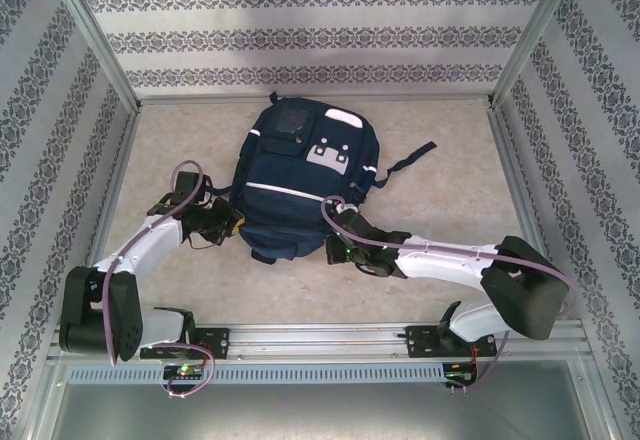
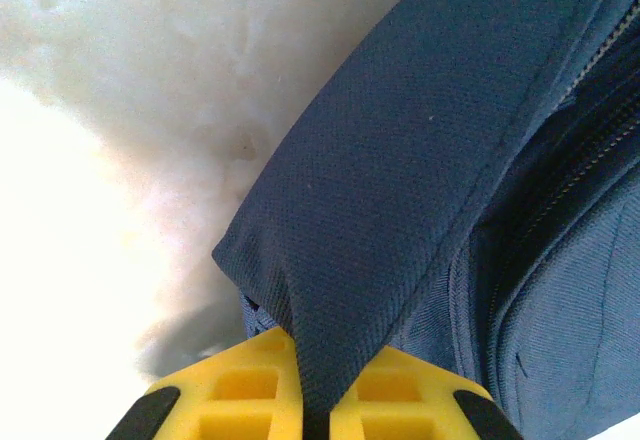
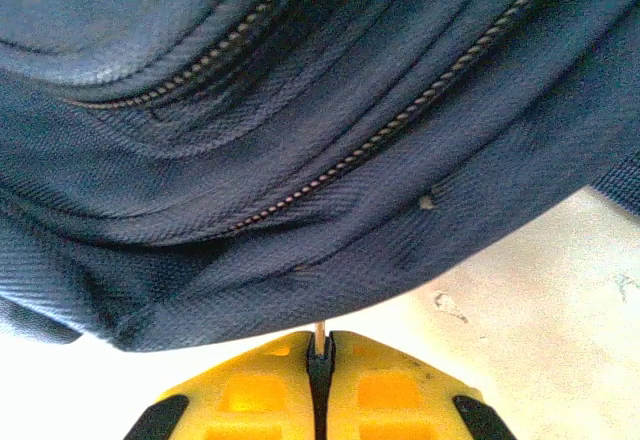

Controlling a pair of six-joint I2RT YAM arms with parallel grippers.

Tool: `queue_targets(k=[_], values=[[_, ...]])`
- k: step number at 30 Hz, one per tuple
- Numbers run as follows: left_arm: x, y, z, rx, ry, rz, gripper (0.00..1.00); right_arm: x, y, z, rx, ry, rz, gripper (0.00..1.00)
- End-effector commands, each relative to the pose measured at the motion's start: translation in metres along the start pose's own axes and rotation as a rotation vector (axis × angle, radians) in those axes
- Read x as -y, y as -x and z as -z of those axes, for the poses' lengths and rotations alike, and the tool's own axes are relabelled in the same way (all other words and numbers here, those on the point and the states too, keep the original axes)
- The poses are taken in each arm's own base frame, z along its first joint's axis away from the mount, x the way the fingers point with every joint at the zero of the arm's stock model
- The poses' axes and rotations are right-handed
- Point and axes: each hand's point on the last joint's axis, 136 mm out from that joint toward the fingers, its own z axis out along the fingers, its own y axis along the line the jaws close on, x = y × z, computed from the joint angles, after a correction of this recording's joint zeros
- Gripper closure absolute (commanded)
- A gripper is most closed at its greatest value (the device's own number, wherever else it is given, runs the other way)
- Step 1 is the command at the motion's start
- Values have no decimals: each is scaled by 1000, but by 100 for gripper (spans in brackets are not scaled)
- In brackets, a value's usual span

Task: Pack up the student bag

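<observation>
The student bag (image 1: pixel 300 175), navy with grey-white patches, lies flat on the middle of the beige table, its pockets facing up. My left gripper (image 1: pixel 233 224) is at the bag's near-left corner. In the left wrist view its yellow fingers (image 2: pixel 250 390) are shut on a flap of the bag's navy fabric (image 2: pixel 400 190). My right gripper (image 1: pixel 337 247) is at the bag's near-right edge. Its yellow fingers (image 3: pixel 390 390) are shut on a thin pale tab (image 3: pixel 319 335), apparently a zipper pull, just below the bag's zippered edge (image 3: pixel 300 160).
A dark strap (image 1: pixel 412 158) trails from the bag to the right. Patterned walls (image 1: pixel 300 35) and an aluminium frame close in the table on three sides. The arms' mounting rail (image 1: pixel 320 340) runs along the near edge.
</observation>
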Motion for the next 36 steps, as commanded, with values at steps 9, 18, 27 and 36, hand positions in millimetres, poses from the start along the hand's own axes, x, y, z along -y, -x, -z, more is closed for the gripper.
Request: queue_targets(k=[9,18,27,36], values=[[7,19,12,72,-26,-16,96,53,13,-5,14,-152,-30,100],[4,16,8,62,-32,-25,96,82,30,-14,6,-173,-130,100],[-1,13,3,45,-32,-31,98,97,45,-18,17,-176,-207,96],[3,5,2,24,-41,-77,100,79,44,-4,19,-120,-171,62]])
